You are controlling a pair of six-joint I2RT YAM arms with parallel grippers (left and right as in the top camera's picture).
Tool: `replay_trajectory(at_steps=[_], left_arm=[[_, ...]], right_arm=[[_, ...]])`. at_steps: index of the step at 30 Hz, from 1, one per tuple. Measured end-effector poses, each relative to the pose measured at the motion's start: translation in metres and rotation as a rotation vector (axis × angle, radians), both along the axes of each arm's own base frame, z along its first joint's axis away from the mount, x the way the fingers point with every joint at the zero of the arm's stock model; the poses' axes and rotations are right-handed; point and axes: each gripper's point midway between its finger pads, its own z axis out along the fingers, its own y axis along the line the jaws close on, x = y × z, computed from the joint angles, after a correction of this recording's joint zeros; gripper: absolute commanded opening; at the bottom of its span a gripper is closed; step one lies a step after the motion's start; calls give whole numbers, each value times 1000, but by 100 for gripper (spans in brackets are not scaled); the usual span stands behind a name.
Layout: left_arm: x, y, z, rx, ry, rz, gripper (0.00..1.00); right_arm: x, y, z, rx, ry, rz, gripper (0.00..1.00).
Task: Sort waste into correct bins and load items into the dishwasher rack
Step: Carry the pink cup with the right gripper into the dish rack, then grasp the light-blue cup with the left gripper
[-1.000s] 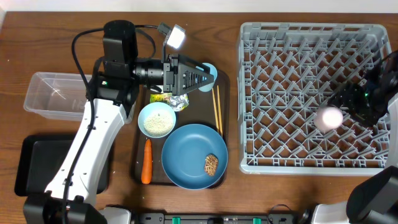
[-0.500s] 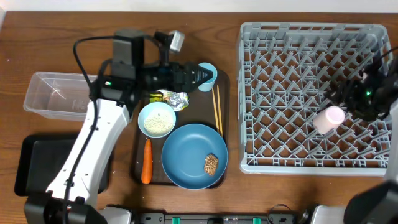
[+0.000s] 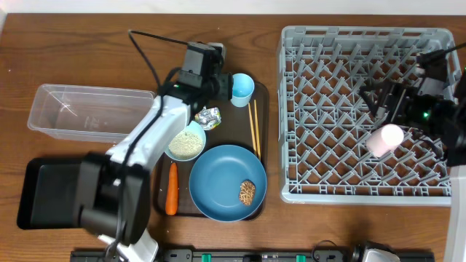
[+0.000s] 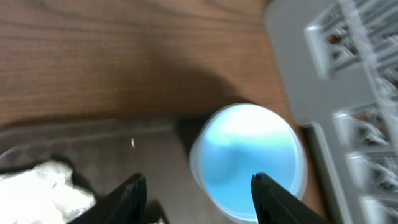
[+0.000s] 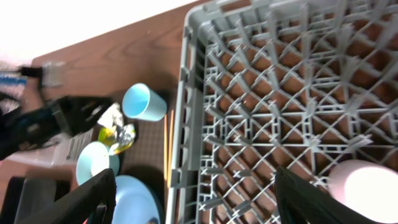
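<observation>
— Since a second ago the left arm has dropped lower over the serving tray [image 3: 162, 207], and the left gripper [image 4: 199, 186] now sits at the light-blue cup [image 3: 242, 89]. The right gripper [image 3: 384, 98] has pulled back toward 12 o'clock from the pink cup [image 3: 385, 139].

— Holding anything?

— Neither. The right fingers are spread and empty, and the pink cup lies released in the rack [image 3: 282, 109], at about 4 o'clock of its floor. The left fingers are apart, with the blue cup just ahead and not yet clamped.

— What's left?

— Nearly all of it. The clear tub [image 3: 51, 109] and black tray [image 3: 44, 182] look unfilled. The carrot [image 3: 172, 188], wrapper [image 3: 209, 116], tissue [image 4: 46, 186], bowl [image 3: 186, 142] of rice, plate [image 3: 222, 178] with the brown lump [image 3: 247, 192], and chopsticks [image 3: 254, 127] are all waiting.

— Room?

— It's tight. The cup is in the tray's 1 o'clock corner, with the rack wall just beside it at 3 and the chopsticks at 5. Bare table lies toward 12.
</observation>
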Motion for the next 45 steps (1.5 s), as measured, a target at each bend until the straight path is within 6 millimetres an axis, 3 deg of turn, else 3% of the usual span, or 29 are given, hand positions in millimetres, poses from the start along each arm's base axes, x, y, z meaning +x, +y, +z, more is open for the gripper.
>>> replay_trajectory(at_steps=[6,20,23,26,33,37,42,45], left_arm=[[15,0,-15,-15,-12,57,52],[-4,2,-58,0,142,62,36],[0,0,-55,-11,125,62,27],[0,-1,-55,-15,128,63,6],[-2,-5,-52,-38,132,40,6],[-4,-10,-23,-134,112,-8,6],[-11,-2,69,-377,22,-73,6],[-24,10,122,-532,-17,-130,6]], right_arm=[[0,13,-2,4,8,38,74],[1,11,-2,-4,7,29,74],[1,11,-2,-4,6,29,74],[1,11,-2,-4,6,28,74],[1,11,-2,-4,6,29,75],[2,11,-1,-5,2,29,75],[5,11,3,-6,-22,35,75],[8,30,15,16,-96,143,75]])
